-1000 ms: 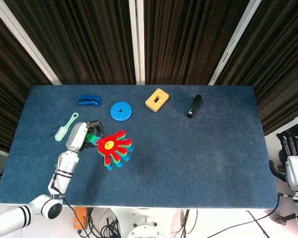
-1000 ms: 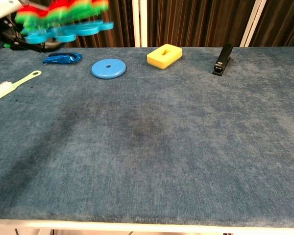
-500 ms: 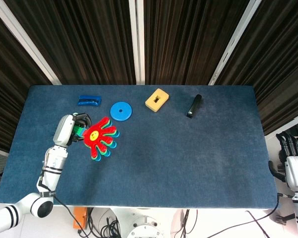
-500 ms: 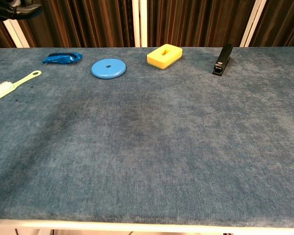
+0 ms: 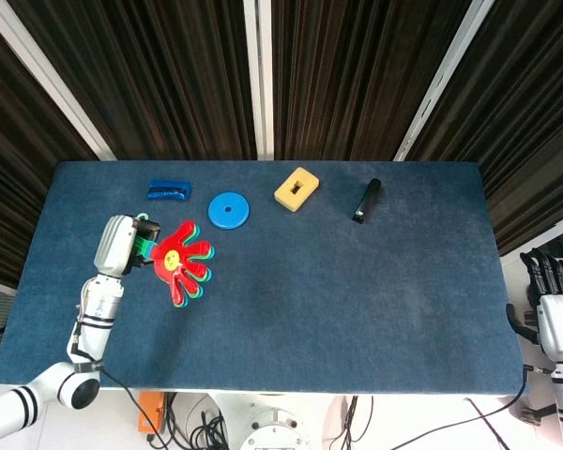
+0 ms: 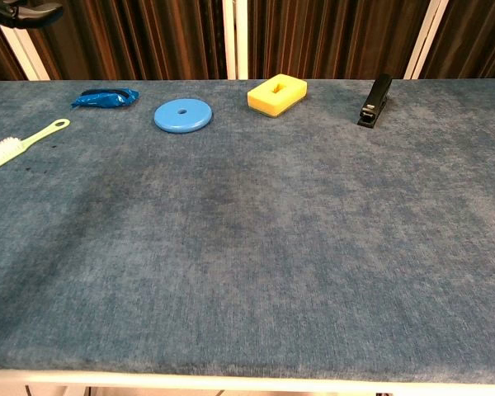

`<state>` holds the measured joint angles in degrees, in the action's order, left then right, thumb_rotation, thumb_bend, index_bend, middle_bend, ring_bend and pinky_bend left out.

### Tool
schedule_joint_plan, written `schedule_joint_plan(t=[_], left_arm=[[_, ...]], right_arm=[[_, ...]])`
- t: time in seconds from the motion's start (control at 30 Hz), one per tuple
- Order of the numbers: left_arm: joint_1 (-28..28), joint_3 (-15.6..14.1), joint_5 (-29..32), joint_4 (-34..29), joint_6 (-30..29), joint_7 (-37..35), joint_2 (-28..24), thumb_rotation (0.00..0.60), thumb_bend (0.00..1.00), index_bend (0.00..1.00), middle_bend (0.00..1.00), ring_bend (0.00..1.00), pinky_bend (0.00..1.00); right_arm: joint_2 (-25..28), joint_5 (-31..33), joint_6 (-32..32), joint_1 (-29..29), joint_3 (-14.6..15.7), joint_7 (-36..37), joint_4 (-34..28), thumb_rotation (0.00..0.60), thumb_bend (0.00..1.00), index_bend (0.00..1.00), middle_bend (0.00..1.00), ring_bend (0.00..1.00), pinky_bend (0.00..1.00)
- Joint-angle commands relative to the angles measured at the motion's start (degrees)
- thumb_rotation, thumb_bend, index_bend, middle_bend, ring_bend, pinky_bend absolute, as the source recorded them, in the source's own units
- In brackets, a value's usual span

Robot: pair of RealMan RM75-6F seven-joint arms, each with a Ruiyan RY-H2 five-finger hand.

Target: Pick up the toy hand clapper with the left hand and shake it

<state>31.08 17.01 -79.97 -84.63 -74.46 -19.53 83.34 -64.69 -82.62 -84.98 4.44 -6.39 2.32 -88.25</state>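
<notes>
In the head view my left hand [image 5: 124, 246] grips the green handle of the toy hand clapper [image 5: 181, 262], whose red, green and blue palms with a yellow smiley fan out to the right, lifted above the left part of the table. The chest view shows only a dark bit of that left hand [image 6: 25, 10] at its top left corner, with the clapper out of frame. My right hand [image 5: 555, 300] hangs off the table at the far right edge of the head view, holding nothing; its fingers point up.
On the blue table [image 5: 357, 300] lie a blue disc [image 5: 228, 210], a yellow block with a slot [image 5: 296, 188], a black stapler [image 5: 365, 201], a blue wrapper [image 5: 169, 190] along the back, and a pale green brush [image 6: 16, 145] at the left edge.
The left hand with the clapper has swung up and to the left. The clapper has left the chest view. The right hand has stayed put.
</notes>
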Motion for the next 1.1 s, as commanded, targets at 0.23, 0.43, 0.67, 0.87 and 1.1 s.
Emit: schedule_joint_plan(t=[0.23,0.43,0.67,0.87,1.1], left_arm=[[1.83,-4.04,-5.47,3.36,2.08,12.55,-3.40,0.600,0.50,1.00,1.00,1.00,1.00],[4.34,-8.12,-0.05,-1.50,16.19,25.42,-9.96,0.600,0.53,1.00,1.00,1.00,1.00],[5.45,-7.58,10.62,-6.30,21.61,32.47,-12.62,0.600,0.53,1.00,1.00,1.00,1.00],[0.62,1.21,14.77,-11.30,15.69,3.50,-9.47,0.600,0.53,1.00,1.00,1.00,1.00],[-4.40,12.72,25.39,-17.59,19.86,-31.39,-10.29,0.600,0.54,1.00,1.00,1.00,1.00]], right_arm=[[0.00,0.10,-0.07,-0.10,-0.01,0.17,0.09,0.600,0.33,0.00,0.00,0.00,0.00],[-0.26,-0.02,0.15,-0.03,0.16,0.21,0.21,0.600,0.33,0.00,0.00,0.00,0.00],[-0.21,0.28,0.13,-0.08,0.02,0.31,0.31,0.600,0.33,0.00,0.00,0.00,0.00],[-0.30,0.37,0.40,0.02,0.03,0.40,0.36,0.600,0.33,0.00,0.00,0.00,0.00],[-0.56,0.38,0.59,0.09,0.07,0.68,0.61,0.600,0.33,0.00,0.00,0.00,0.00]])
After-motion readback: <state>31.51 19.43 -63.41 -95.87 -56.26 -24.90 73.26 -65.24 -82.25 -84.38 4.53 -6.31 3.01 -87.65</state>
